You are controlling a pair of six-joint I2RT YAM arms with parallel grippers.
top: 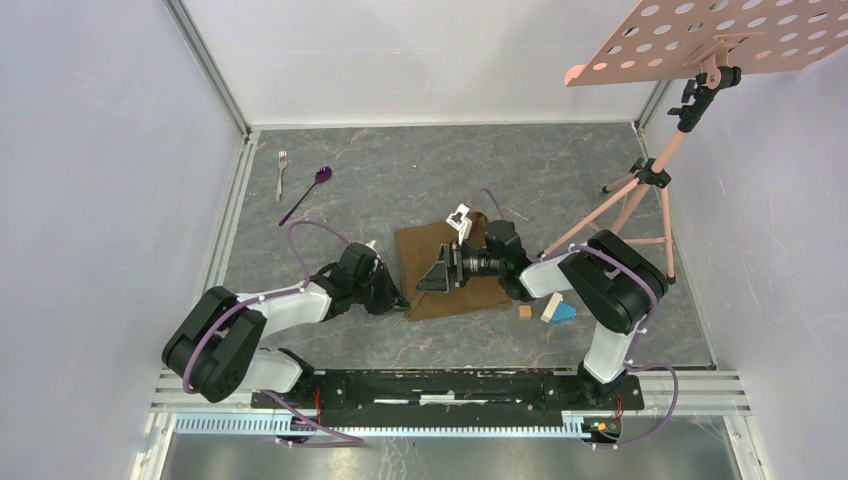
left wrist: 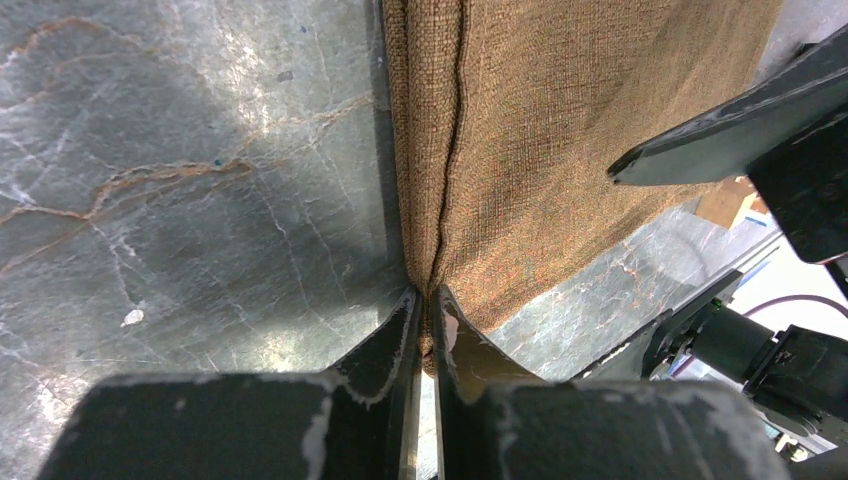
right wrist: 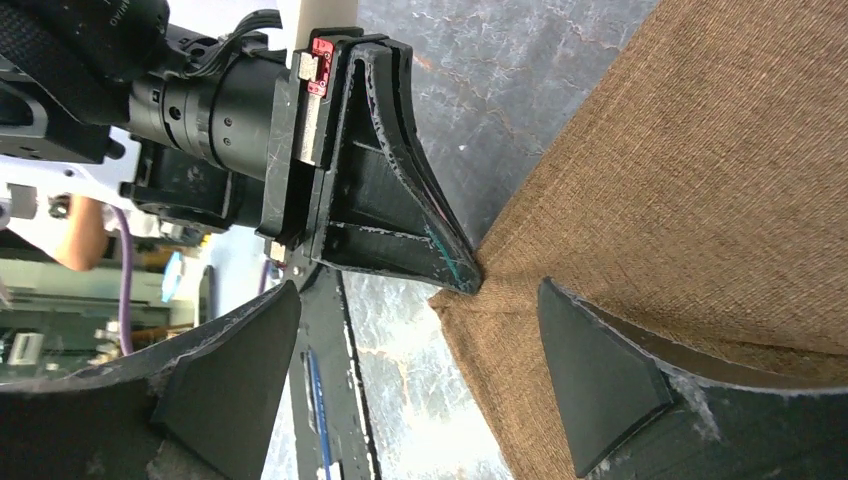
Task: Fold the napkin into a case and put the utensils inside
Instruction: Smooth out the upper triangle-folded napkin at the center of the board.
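Observation:
The brown napkin (top: 420,248) lies flat mid-table as a squarish patch. In the left wrist view a doubled edge runs down the napkin (left wrist: 560,130) toward my jaws. My left gripper (top: 400,303) is shut on the napkin's near-left corner, and cloth is pinched between the fingers of the left gripper (left wrist: 430,305). My right gripper (top: 440,272) hovers over the cloth, open and empty. In its own view the right gripper (right wrist: 420,350) straddles the napkin (right wrist: 680,200) corner beside the left gripper (right wrist: 400,210). The silver fork (top: 282,170) and purple spoon (top: 310,190) lie at the far left.
Small wooden and blue blocks (top: 552,310) sit right of the napkin, near the right arm. A pink tripod stand (top: 640,190) with a perforated board stands at the back right. White walls enclose the grey marbled table (top: 400,170).

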